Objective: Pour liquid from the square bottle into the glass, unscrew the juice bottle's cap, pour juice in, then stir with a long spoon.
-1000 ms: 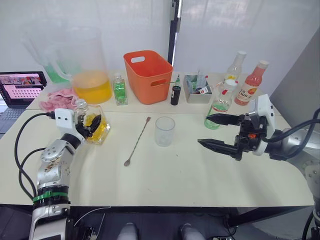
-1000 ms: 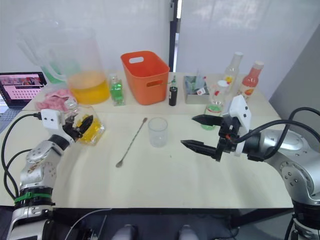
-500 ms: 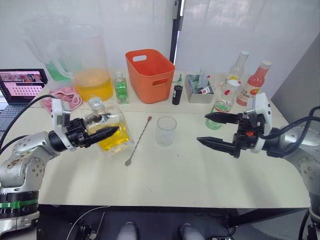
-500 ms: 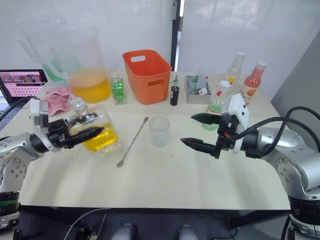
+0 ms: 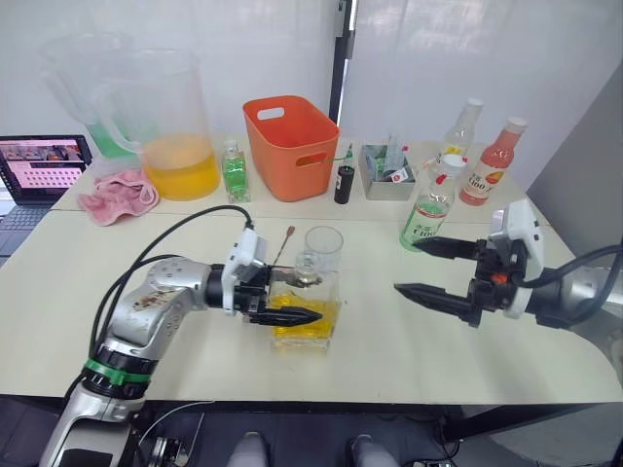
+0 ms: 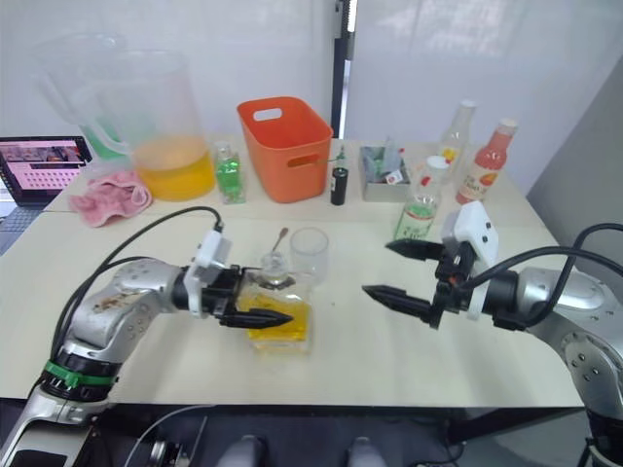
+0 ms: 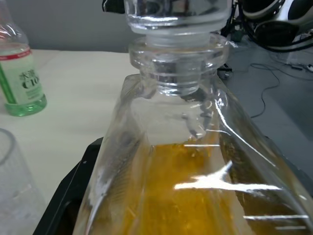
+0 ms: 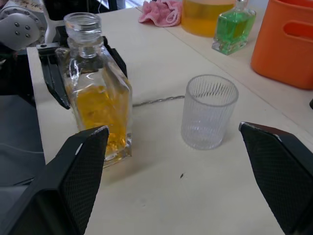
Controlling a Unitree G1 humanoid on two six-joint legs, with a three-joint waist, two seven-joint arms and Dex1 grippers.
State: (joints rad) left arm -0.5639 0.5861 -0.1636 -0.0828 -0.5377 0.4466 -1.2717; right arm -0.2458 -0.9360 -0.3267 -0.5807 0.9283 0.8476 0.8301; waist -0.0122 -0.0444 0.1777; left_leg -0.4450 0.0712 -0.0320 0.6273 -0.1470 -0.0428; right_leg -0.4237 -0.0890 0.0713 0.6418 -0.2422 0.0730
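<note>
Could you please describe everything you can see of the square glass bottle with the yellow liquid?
The squat, clear, flat-sided glass bottle has a short neck closed by a round glass stopper. Yellow liquid fills roughly its lower half. It is held upright, its base just above the cream table, just in front of the ribbed clear tumbler without touching it. The left hand grips it, a black finger on each side.

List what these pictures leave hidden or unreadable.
- Long spoon: mostly hidden behind the square bottle and left gripper in the eye views.
- Juice bottle: top cut off by the left wrist view's edge.
- Items in the grey box: too small to identify.
</note>
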